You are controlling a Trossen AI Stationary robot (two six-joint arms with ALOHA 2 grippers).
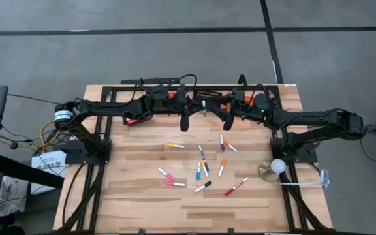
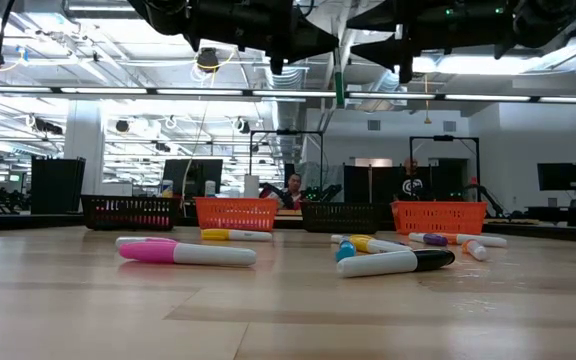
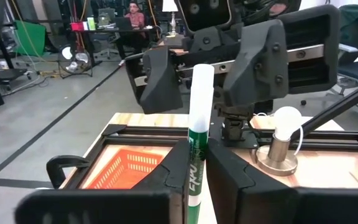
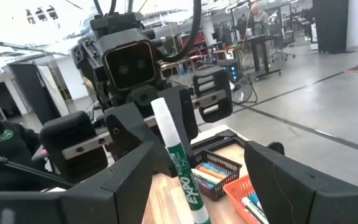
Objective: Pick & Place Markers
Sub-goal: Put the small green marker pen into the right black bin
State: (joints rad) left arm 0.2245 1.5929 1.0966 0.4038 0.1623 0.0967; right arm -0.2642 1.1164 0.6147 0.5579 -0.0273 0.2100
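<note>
A white marker with a green label [image 3: 199,106] stands upright in the air over the baskets at the table's far edge, with my left gripper [image 3: 197,152] shut on it. My right gripper [image 4: 207,155] faces it from the table's right, level and open. The marker's upper part [image 4: 169,140] stands between the right fingers, close to one of them; whether it touches that finger, I cannot tell. In the low view the marker [image 2: 339,82] hangs below the two arms. Several more markers [image 1: 201,163] lie flat and scattered on the wooden table [image 1: 142,209]. My left gripper pinches the marker at its green-labelled part [image 3: 197,146] between its two fingers. The fingers come level from the table's left and lie across the marker. The marker stands upright with its white end up, lifted clear of the table and baskets.
Orange baskets [image 2: 236,213] [image 2: 438,215] and black baskets [image 2: 128,211] [image 2: 343,215] line the far edge; one black basket [image 4: 213,168] holds markers. A round-based bulb stand [image 1: 276,168] sits at the right. A person sits in the room beyond the table.
</note>
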